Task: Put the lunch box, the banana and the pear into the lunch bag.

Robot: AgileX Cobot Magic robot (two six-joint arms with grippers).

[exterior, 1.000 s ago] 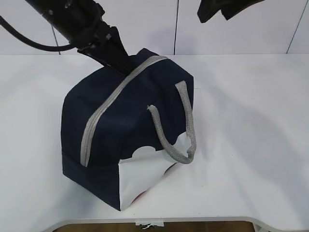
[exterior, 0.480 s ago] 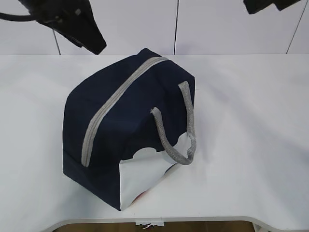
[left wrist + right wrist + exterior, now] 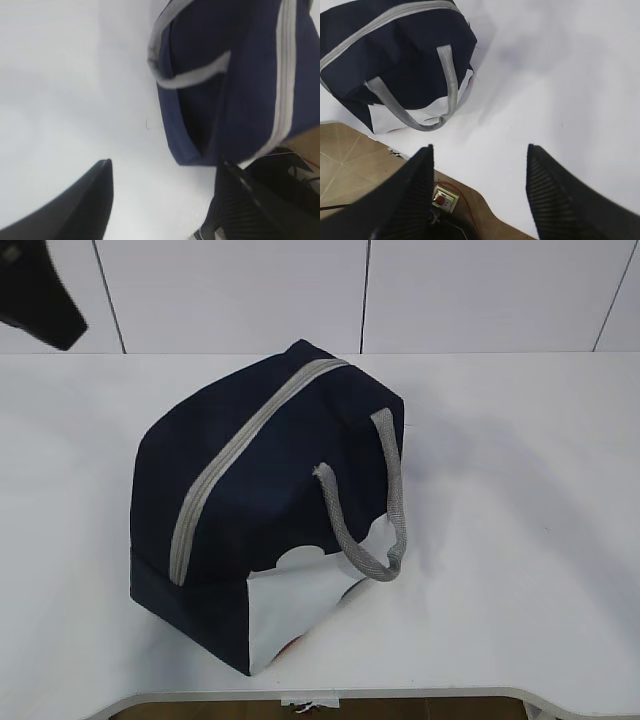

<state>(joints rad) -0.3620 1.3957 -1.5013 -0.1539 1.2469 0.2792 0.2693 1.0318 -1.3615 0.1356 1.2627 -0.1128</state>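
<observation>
- The left gripper [image 3: 160,200] hangs in the air with its two dark fingers [image 3: 75,210] spread wide and nothing between them. Its wrist camera looks down past the fingers at the white table [image 3: 65,75] and one end of the lunch bag [image 3: 235,75].
- In the exterior view only a dark corner of the left gripper [image 3: 35,295] shows, at the upper left edge, well apart from the lunch bag [image 3: 260,490].
- The right gripper [image 3: 480,200] is also raised, its ribbed fingers [image 3: 555,200] wide apart and empty, above the table's front edge with the lunch bag [image 3: 395,55] off to one side.
- The right arm is out of the exterior view.
- The lunch bag stands on the table [image 3: 520,490], its grey zipper [image 3: 240,440] closed along the top and a grey handle [image 3: 375,500] drooping over the white side panel [image 3: 290,605].
- The lunch box, banana and pear cannot be seen in any view.
- A second ago the left gripper touched the bag's far top end; it has since lifted away to the upper left. The right gripper has gone from the top right corner.
- The bag sits where it was.
</observation>
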